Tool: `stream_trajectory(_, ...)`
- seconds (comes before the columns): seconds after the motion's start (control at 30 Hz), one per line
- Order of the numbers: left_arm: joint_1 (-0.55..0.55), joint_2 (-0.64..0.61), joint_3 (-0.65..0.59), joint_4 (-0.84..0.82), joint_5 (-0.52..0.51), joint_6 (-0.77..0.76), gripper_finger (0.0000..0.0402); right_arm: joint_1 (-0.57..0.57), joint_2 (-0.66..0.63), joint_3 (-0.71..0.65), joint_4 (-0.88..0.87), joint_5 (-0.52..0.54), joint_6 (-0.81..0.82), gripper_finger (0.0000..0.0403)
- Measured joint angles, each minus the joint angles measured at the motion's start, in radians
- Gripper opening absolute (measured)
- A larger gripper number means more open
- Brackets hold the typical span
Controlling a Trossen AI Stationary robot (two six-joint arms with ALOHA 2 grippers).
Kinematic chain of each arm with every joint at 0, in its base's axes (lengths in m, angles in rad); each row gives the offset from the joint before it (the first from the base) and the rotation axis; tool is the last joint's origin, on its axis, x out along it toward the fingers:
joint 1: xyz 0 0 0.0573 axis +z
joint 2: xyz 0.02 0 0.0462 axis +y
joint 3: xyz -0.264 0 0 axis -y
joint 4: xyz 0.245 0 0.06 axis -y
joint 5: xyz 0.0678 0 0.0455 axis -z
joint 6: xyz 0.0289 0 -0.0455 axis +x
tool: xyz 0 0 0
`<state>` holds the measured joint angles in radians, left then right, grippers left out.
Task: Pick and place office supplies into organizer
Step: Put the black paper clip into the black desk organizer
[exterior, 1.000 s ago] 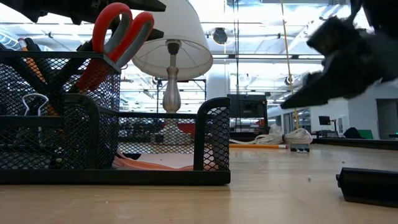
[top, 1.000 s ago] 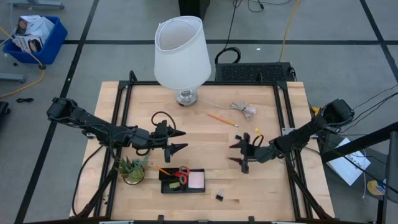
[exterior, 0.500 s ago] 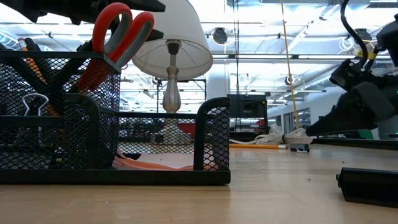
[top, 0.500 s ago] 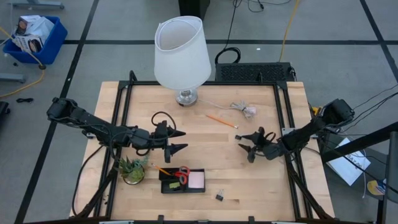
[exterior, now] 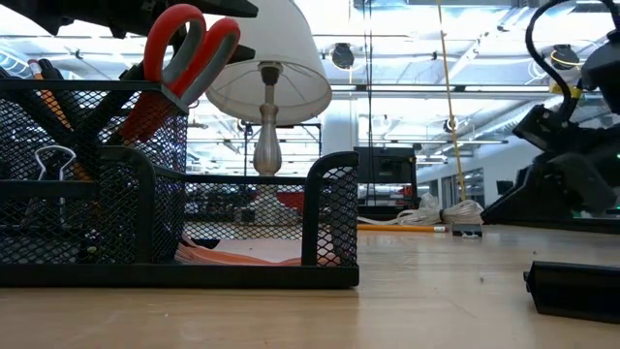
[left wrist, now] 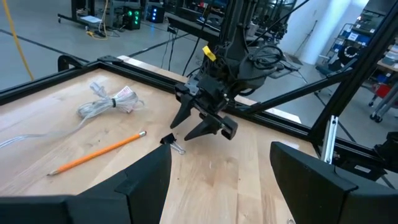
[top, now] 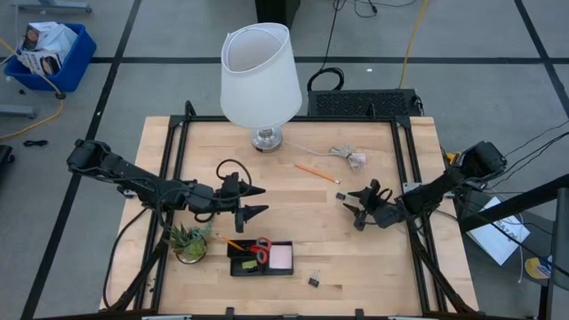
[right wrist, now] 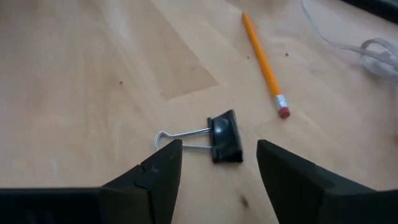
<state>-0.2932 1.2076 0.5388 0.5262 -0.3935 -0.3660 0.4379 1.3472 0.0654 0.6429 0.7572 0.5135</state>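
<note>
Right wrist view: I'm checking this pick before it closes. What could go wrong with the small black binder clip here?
1. The small black binder clip lies flat, wire handles toward one finger of the open right claw; closing may catch only the wire and flick it.
2. The orange wooden pencil lies close beyond; a nudged clip could roll it.

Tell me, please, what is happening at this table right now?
The robot is tidying office supplies into the organizer, which already holds scissors and a sticky pad. The right pincer is open and poised around a binder clip lying on the table, not yet gripping it. A pencil lies nearby, and another clip sits beside the organizer. The left pincer waits open above the table, near the plant.
</note>
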Motion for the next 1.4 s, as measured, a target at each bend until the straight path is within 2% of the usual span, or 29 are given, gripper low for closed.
stream_trajectory(0.1, 0.000, 0.000, 0.000, 0.000, 0.000, 0.001, 0.0273, -0.029, 0.000, 0.028, -0.007, -0.014, -0.067, 0.0196)
stream_trajectory(0.2, 0.000, 0.000, 0.000, 0.000, 0.000, 0.002, 0.0273, -0.076, 0.000, 0.071, -0.058, -0.094, -0.135, 0.0192)
stream_trajectory(0.37, 0.000, 0.000, 0.000, 0.000, 0.000, 0.000, 0.0273, -0.137, 0.011, 0.137, -0.239, -0.155, -0.098, 0.0189)
stream_trajectory(0.67, 0.000, 0.000, 0.000, -0.001, 0.000, -0.001, 0.0273, -0.157, 0.055, 0.139, -0.217, -0.173, -0.077, 0.0184)
stream_trajectory(0.8, 0.000, 0.000, 0.000, -0.001, 0.000, -0.002, 0.0273, -0.160, 0.069, 0.139, -0.190, -0.237, -0.086, 0.0150)
stream_trajectory(0.93, 0.000, 0.000, 0.000, -0.001, 0.000, -0.003, 0.0273, -0.160, 0.082, 0.139, -0.186, -0.307, -0.088, 0.0093)
stream_trajectory(1.13, 0.000, 0.000, 0.000, -0.002, 0.000, -0.002, 0.0273, -0.143, 0.085, 0.137, -0.113, -0.339, -0.104, 0.0014)
stream_trajectory(1.3, 0.000, 0.000, 0.000, -0.010, 0.001, -0.002, 0.0273, -0.127, 0.088, 0.135, 0.004, -0.430, -0.141, 0.0011)
stream_trajectory(1.4, 0.000, 0.000, 0.000, -0.017, 0.001, -0.003, 0.0273, -0.112, 0.089, 0.134, 0.018, -0.444, -0.138, 0.0005)
